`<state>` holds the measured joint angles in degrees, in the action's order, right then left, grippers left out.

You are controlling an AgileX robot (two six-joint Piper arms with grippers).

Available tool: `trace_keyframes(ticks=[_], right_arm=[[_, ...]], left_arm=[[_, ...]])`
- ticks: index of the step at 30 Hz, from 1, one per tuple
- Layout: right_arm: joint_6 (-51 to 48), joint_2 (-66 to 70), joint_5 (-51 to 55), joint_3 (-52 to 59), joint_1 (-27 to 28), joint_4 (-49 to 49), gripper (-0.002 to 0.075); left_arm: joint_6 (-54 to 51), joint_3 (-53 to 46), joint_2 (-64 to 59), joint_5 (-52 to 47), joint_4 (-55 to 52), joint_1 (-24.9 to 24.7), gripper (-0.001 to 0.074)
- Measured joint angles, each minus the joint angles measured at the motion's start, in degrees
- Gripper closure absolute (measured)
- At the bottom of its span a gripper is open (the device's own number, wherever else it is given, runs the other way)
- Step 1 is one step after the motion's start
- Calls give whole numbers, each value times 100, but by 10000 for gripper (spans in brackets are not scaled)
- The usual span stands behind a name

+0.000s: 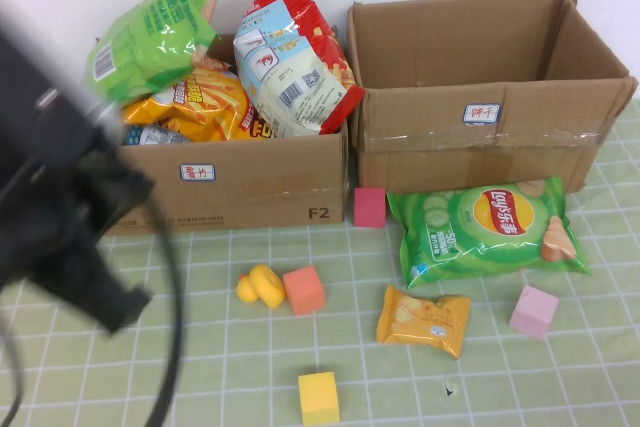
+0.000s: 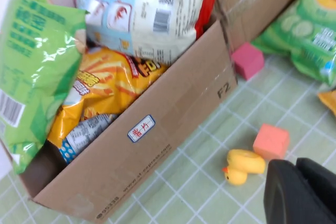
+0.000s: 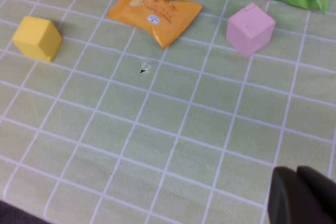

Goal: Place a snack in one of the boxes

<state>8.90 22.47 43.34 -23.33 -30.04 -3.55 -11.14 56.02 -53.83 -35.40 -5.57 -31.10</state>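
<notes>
Snack candidates: green Lay's bag (image 1: 485,229) flat on the cloth, touching the front of the right box (image 1: 480,97); small orange packet (image 1: 424,319) nearer the robot, just beside the bag's lower corner.

Left gripper (image 2: 302,192): only a dark edge shows in the left wrist view; it is shut, nothing seen in it. It hangs above the cloth in front of the left box (image 1: 225,187), near the duck (image 2: 242,165) and orange block (image 2: 271,141). Left box is heaped with bags above the rim.

Right gripper (image 3: 304,198): dark edge only, shut and empty. It hangs over bare cloth, apart from the packet, pink block (image 3: 250,28) and yellow block (image 3: 37,37).

Risk, as judged: a drop into the heaped left box could slide off the pile; the right box looks empty. Flat, slick bags may slip from a pinch. Blocks and duck nearby could be grabbed by mistake.
</notes>
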Motion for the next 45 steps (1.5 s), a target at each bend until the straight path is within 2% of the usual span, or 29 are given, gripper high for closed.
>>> trace_keyframes(ticks=[6,11,15,26,36,38,42,45], right_arm=[[-224,0,-128,20,0,355,727],[-250,0,-870,119,0,717,727],[-238,0,-1257,360,0,729,727],[-217,0,-955,512,0,718,727],[-217,0,-913,512,0,718,727],[-228,0,-913,512,0,718,727],[-236,0,-866,512,0,718,727],[-236,0,-817,516,0,718,727]], left_arm=[[0,-1339,1300,1117,48,0,735],[0,-2324,1986,2684,48,0,735],[0,-2766,2217,3392,48,0,735],[0,-3160,2216,3570,48,0,736],[0,-3259,2216,3052,48,0,736],[0,-3560,2430,3184,23,17,736],[-13,-4127,3058,3240,-40,516,736],[136,-4620,3755,3254,-40,1174,736]])
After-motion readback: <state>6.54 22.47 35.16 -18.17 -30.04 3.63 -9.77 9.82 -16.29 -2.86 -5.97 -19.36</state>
